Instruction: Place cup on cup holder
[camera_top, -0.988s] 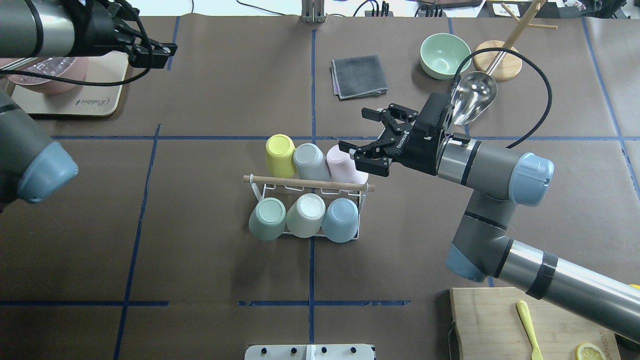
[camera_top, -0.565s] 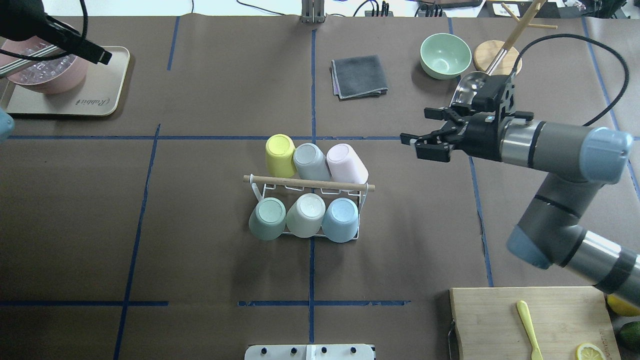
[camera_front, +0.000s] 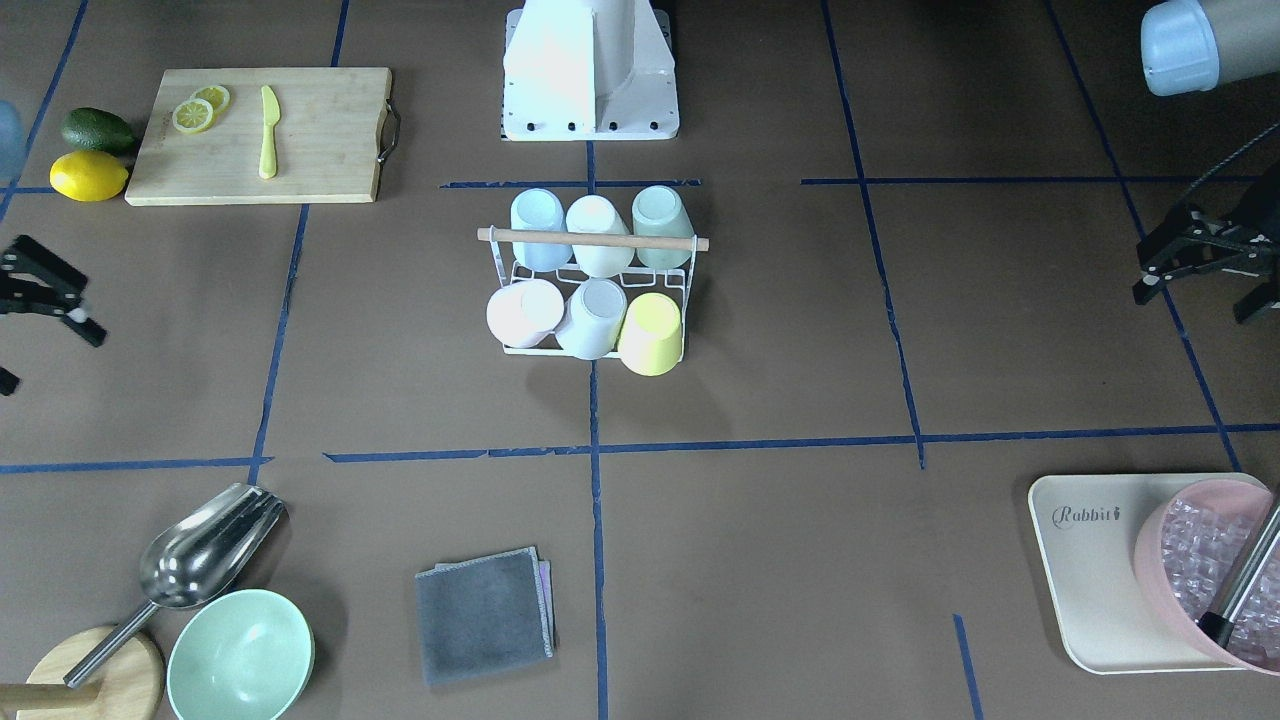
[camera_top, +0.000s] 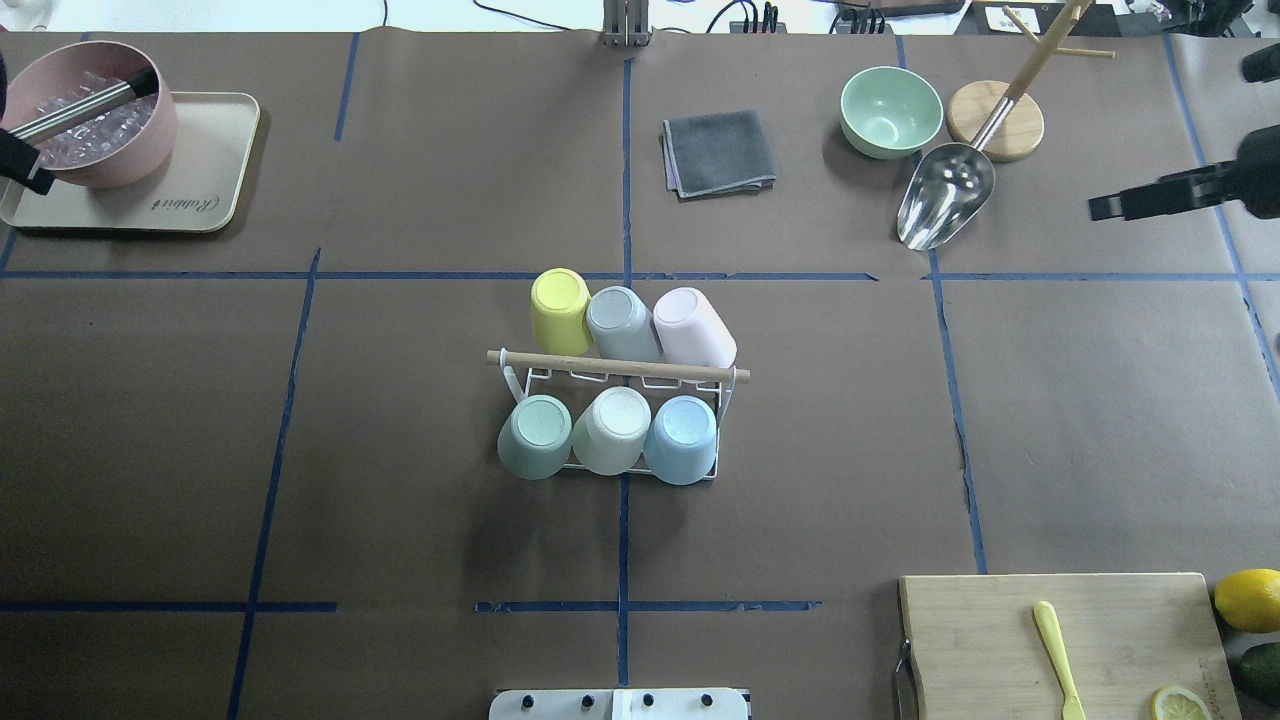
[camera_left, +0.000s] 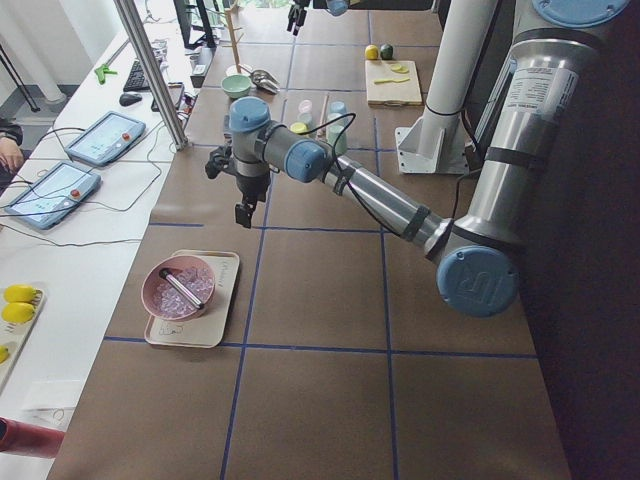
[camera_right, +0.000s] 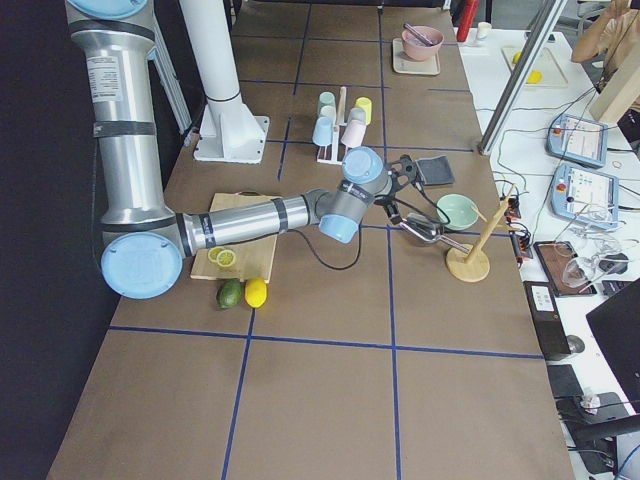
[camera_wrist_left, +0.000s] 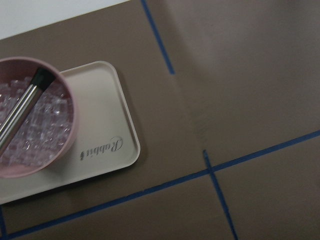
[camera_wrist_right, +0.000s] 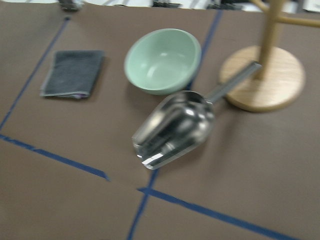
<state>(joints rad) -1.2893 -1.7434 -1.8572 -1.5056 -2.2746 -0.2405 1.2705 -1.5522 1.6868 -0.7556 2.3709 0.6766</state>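
The white wire cup holder (camera_top: 617, 366) with its wooden rod stands at the table's middle, also in the front view (camera_front: 592, 238). Several cups sit upside down on it: yellow (camera_top: 560, 310), grey (camera_top: 620, 322) and pink (camera_top: 692, 328) in the far row, green (camera_top: 535, 435), cream (camera_top: 612, 430) and blue (camera_top: 682, 438) in the near row. My right gripper (camera_front: 45, 350) is open and empty, far off by the table's right edge (camera_top: 1150, 198). My left gripper (camera_front: 1195, 300) is open and empty at the far left, near the tray.
A pink bowl of ice (camera_top: 95, 125) with a metal muddler sits on a beige tray (camera_top: 200, 200) at back left. A grey cloth (camera_top: 717, 152), green bowl (camera_top: 890, 110), metal scoop (camera_top: 943, 205) and wooden stand (camera_top: 995, 120) are at the back. A cutting board (camera_top: 1000, 640) lies front right.
My right gripper has drawn back from beside the pink cup to the table's right edge, still open. My left arm has pulled back to the left, almost out of the overhead view.
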